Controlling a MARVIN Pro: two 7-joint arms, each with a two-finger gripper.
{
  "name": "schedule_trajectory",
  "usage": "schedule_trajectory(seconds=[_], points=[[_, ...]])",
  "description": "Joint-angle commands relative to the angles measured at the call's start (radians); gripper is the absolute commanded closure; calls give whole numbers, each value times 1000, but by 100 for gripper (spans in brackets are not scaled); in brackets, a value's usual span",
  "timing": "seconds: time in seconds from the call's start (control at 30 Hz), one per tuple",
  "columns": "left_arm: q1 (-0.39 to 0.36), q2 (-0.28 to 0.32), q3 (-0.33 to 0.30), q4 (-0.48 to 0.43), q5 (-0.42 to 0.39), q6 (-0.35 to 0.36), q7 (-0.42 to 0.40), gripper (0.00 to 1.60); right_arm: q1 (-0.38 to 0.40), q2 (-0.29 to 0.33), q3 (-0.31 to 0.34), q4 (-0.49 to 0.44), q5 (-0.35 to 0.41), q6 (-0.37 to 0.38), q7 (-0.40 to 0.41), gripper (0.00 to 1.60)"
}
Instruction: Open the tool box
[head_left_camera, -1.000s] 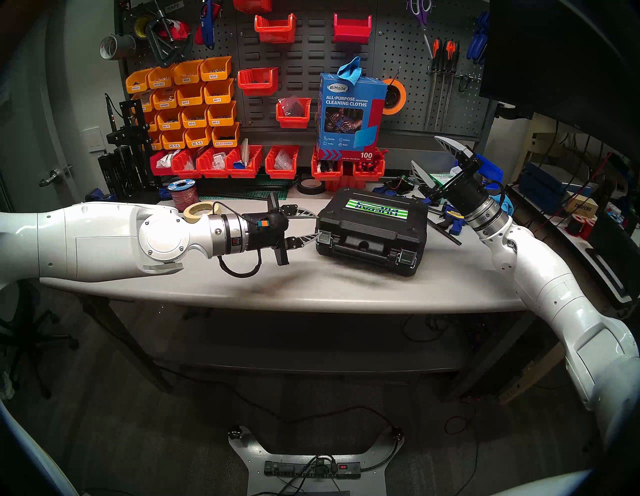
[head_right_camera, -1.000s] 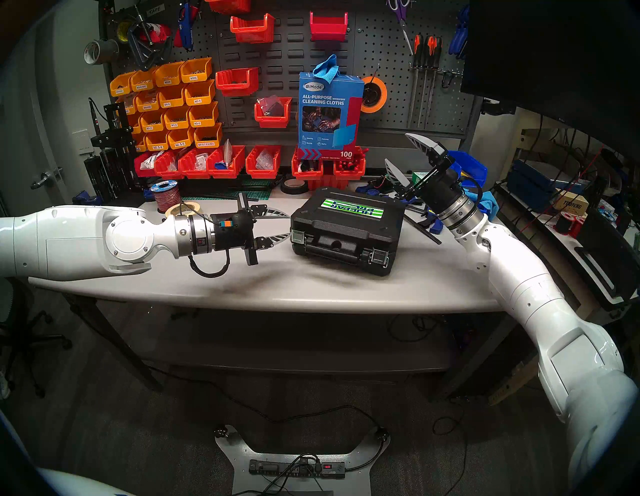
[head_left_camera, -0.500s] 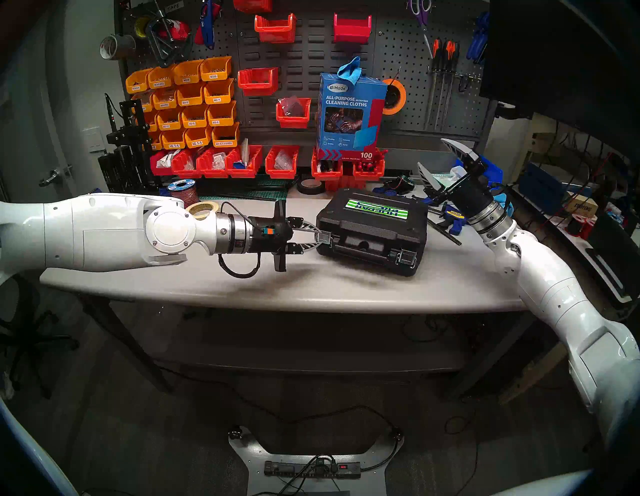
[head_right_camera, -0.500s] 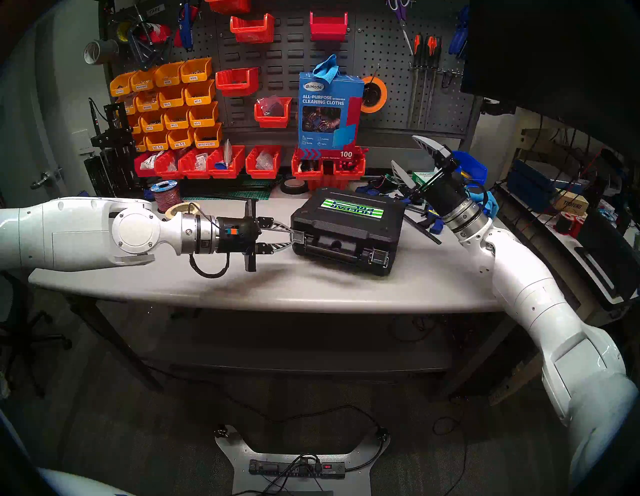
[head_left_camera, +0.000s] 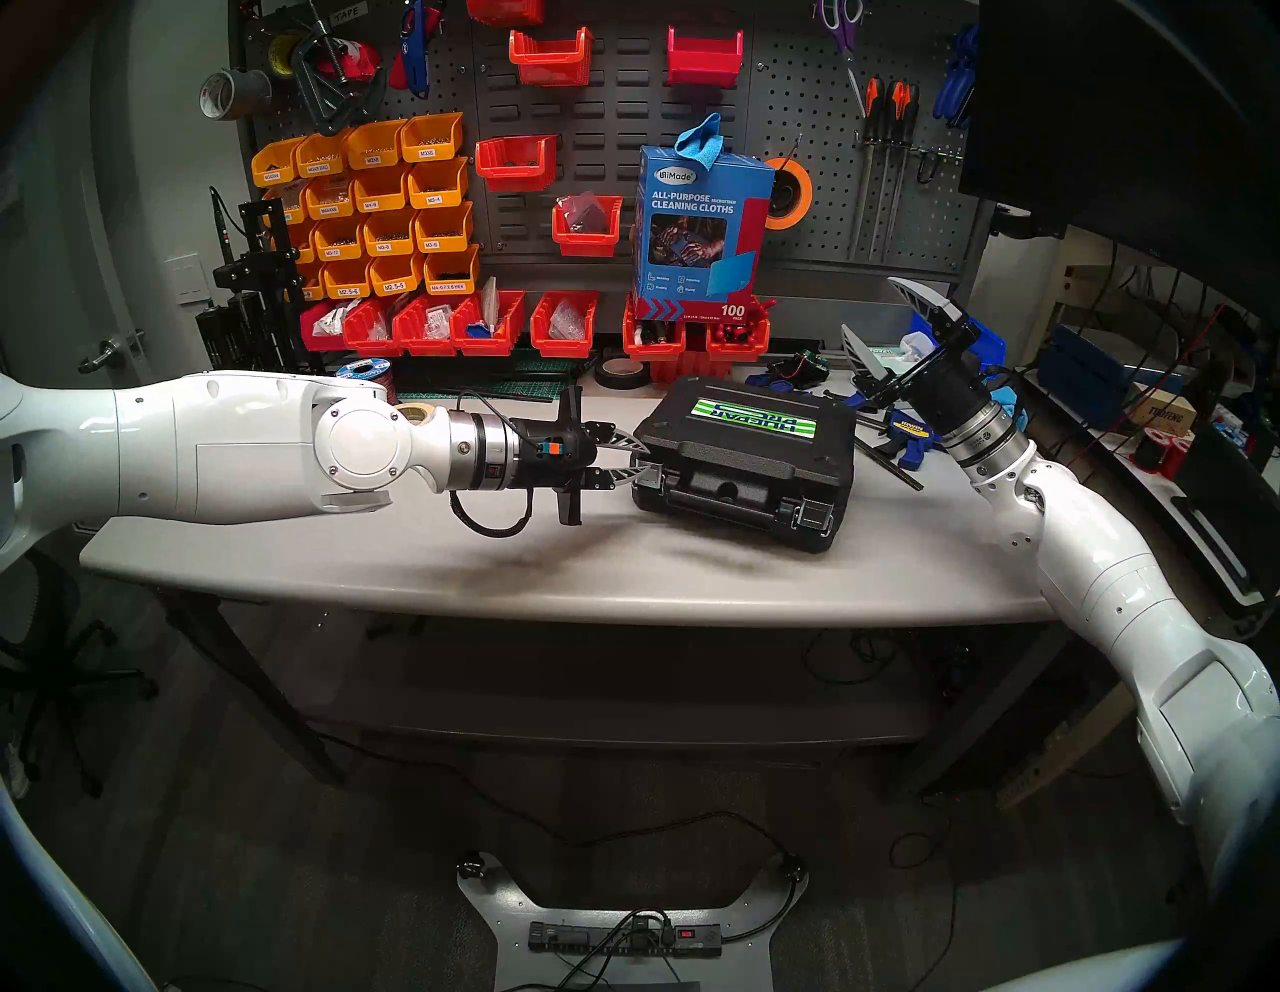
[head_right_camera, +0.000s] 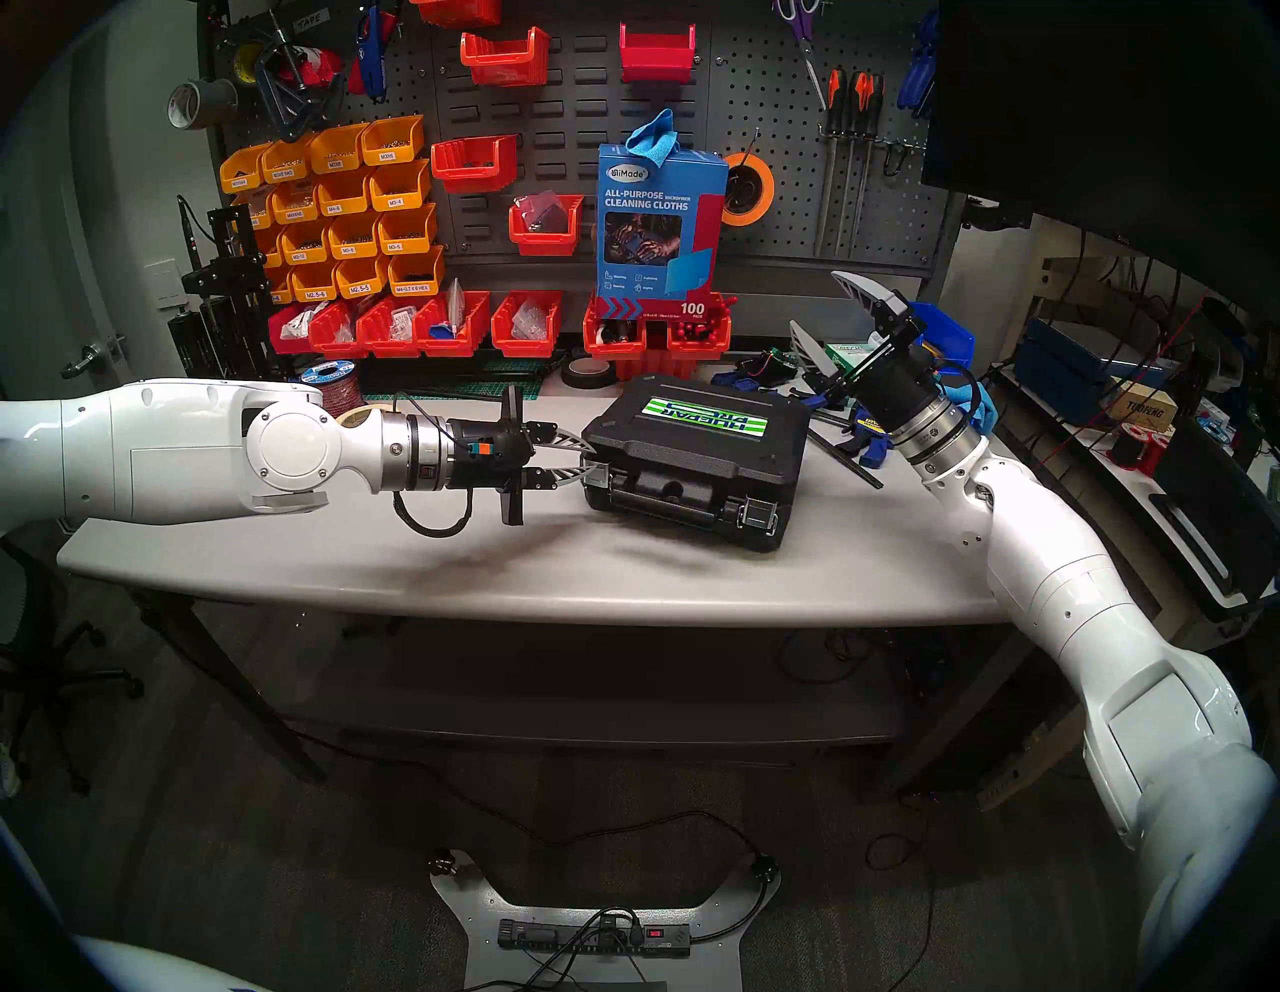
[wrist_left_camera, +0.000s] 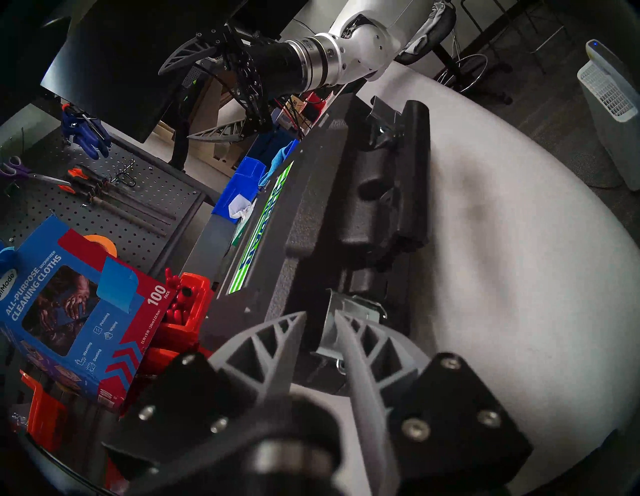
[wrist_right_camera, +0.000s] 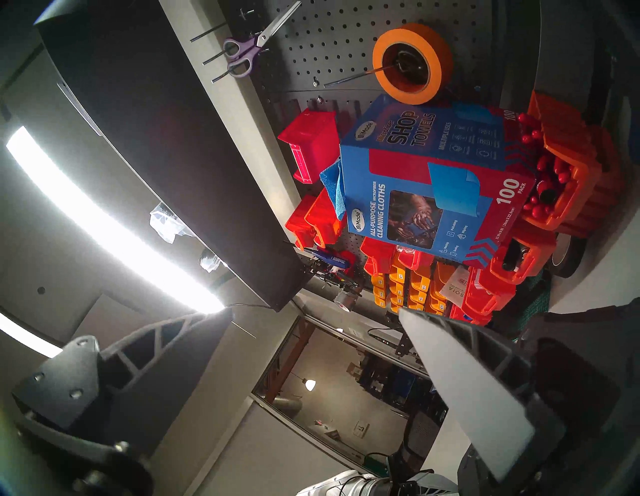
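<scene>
While the tool box (head_left_camera: 744, 461) lay shut near the worktop's (head_left_camera: 485, 575) front edge, its left latch (wrist_left_camera: 349, 311) was pinched by the left gripper (wrist_left_camera: 320, 320); right latch (head_left_camera: 812, 518) untouched, right gripper (head_left_camera: 874, 320) spread wide and empty.

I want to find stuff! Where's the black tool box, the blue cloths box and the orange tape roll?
tool box (head_left_camera: 748, 443), head left view, lid's middle.
cloths box (head_left_camera: 699, 228), head left view, front face.
orange tape roll (wrist_right_camera: 412, 64), right wrist view, orange ring.
</scene>
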Motion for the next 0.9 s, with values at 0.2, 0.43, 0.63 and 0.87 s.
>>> schedule_trajectory(seconds=[0.2,0.43,0.63,0.87], points=[[-25,-26,0,-9,23,10,-30,89,25,4,6,4,-8,3,7,0],[-24,-35,-12,36,34,15,-33,92,22,5,9,1,-4,3,4,0],[-25,-46,-32,68,27,12,-29,94,28,-1,6,9,-4,8,0,0],[-29,-51,-48,75,18,7,-29,92,36,-9,2,21,-8,14,-1,0]])
